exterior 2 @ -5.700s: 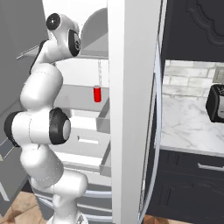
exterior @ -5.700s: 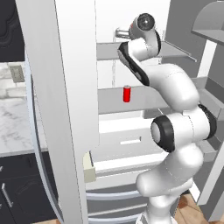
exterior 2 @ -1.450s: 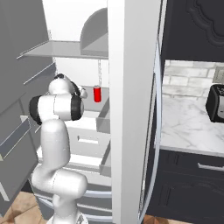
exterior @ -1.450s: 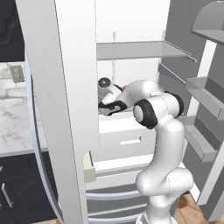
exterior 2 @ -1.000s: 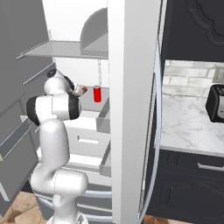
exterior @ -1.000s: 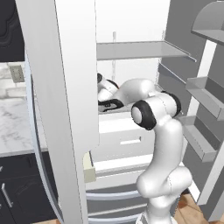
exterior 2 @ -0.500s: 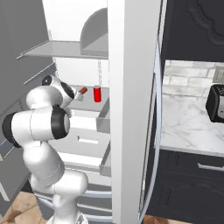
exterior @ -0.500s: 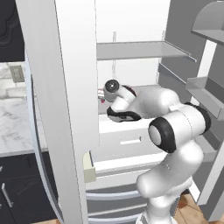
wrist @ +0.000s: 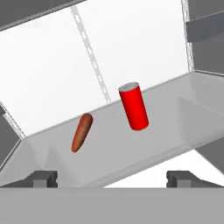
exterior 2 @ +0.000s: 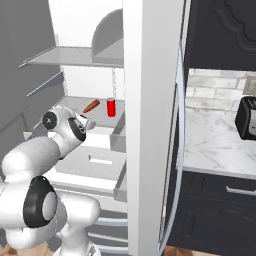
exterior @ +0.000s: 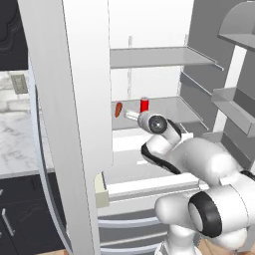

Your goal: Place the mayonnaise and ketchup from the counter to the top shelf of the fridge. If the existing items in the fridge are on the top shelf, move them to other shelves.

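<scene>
Right base view shows the tall white fridge [exterior 2: 150, 100], the marbled white-grey counter [exterior 2: 220, 145] and a dark toaster [exterior 2: 246, 118]. Hand view shows the wide-apart, empty claw [wrist: 113, 178] facing the lower grey shelf [wrist: 175, 118], red can [wrist: 134, 106] and orange-red oval [wrist: 82, 131].

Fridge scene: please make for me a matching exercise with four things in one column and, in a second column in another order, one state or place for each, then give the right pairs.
Things:
1. red can
2. orange-red oval item
3. gripper
4. top shelf

States or places:
A. lying on its side on the lower shelf
B. bare, nothing on it
C. standing upright on the lower shelf
D. open, holding nothing

Pairs: 1-C, 2-A, 3-D, 4-B
</scene>
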Available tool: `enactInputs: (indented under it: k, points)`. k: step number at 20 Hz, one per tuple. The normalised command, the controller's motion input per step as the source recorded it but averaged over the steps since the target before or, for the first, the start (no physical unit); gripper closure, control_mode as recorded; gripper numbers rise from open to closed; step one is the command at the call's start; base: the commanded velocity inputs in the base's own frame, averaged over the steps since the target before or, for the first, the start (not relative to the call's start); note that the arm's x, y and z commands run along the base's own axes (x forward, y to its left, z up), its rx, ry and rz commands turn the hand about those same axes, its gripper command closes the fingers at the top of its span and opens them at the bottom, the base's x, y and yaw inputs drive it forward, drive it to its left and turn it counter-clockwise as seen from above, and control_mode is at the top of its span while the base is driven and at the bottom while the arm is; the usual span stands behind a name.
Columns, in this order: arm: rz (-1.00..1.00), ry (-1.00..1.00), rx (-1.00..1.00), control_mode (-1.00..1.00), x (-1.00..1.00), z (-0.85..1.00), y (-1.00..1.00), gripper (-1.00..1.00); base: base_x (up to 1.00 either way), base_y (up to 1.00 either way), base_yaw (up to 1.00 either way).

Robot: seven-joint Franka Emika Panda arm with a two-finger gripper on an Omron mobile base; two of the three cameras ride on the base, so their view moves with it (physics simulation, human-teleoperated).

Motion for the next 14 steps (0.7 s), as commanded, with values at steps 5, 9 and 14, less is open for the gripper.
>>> enactInputs:
  k: [5, 9, 14]
  points:
    - [0.0, 0.0, 0.09, -1.0, -1.0, 1.0, 0.0, -1.0, 0.0, 0.0, 0.0]
    - [0.0, 0.06, 0.11, -1.0, -1.0, 1.0, 0.0, -1.0, 0.0, 0.0, 0.0]
    - [0.0, 0.22, 0.11, -1.0, -1.0, 1.0, 0.0, -1.0, 0.0, 0.0, 0.0]
